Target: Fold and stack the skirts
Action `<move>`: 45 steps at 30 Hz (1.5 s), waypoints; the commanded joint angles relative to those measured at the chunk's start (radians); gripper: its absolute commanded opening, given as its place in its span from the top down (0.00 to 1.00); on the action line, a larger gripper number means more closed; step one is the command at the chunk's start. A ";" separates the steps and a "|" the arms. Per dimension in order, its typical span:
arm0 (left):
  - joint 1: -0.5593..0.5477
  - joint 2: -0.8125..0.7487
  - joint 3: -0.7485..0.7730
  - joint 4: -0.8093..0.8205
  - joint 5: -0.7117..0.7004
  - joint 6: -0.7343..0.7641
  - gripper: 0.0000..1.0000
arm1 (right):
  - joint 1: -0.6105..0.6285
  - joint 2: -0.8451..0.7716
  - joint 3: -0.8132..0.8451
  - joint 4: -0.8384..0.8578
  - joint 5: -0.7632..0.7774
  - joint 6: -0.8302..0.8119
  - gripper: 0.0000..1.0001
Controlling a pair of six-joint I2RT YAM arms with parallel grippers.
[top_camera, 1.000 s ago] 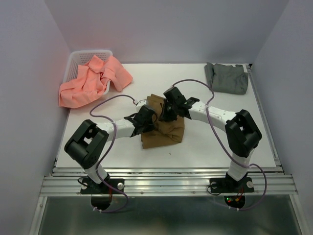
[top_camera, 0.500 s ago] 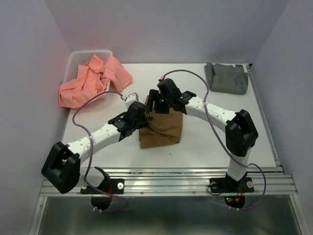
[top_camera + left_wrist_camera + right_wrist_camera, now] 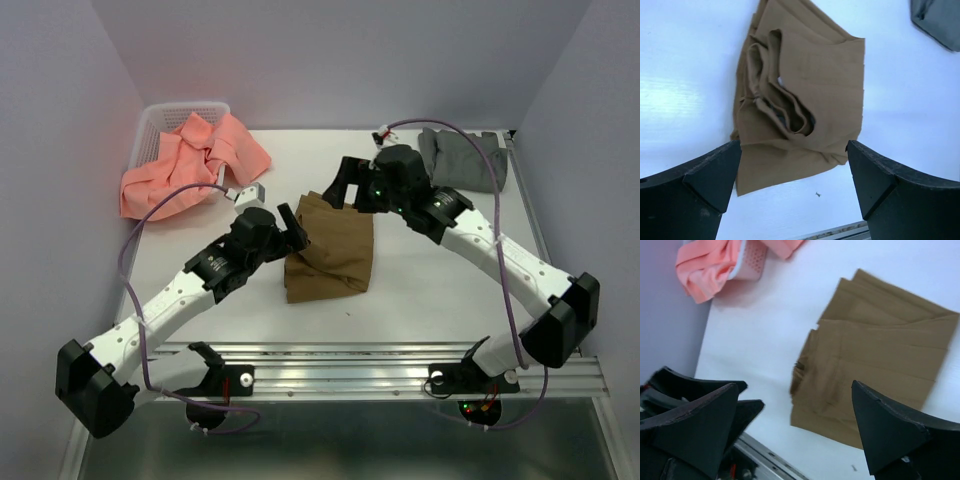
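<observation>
The tan-brown skirt (image 3: 335, 250) lies folded in the middle of the table, with a rumpled opening on its left side (image 3: 805, 100) and pleats showing (image 3: 880, 370). My left gripper (image 3: 291, 224) hovers open at its left edge (image 3: 795, 175), holding nothing. Just behind the skirt's back edge my right gripper (image 3: 338, 188) is raised and open (image 3: 795, 425), also with nothing in it. The grey skirt (image 3: 462, 160) lies folded at the back right, partly behind the right arm. The salmon-pink skirt (image 3: 190, 165) hangs crumpled over the basket.
A white lattice basket (image 3: 160, 120) stands at the back left corner under the pink cloth. The table's metal front rail (image 3: 340, 375) runs along the near edge. Purple walls close in the left, back and right sides.
Both grippers were shut on the tan-brown skirt; they have opened, let it go and pulled away, the left toward the left, the right up and back. The skirt now lies flatter.
</observation>
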 commanded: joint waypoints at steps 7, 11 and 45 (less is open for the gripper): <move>-0.003 0.351 0.352 0.151 0.230 0.198 0.01 | -0.059 -0.220 -0.396 0.146 -0.311 -0.303 0.00; -0.005 0.481 0.413 0.171 0.299 0.221 0.01 | -0.059 -0.246 -0.490 0.250 -0.327 -0.345 0.00; 0.029 0.374 0.116 0.297 0.262 0.256 0.01 | -0.059 -0.224 -0.742 0.631 -0.447 -0.307 0.00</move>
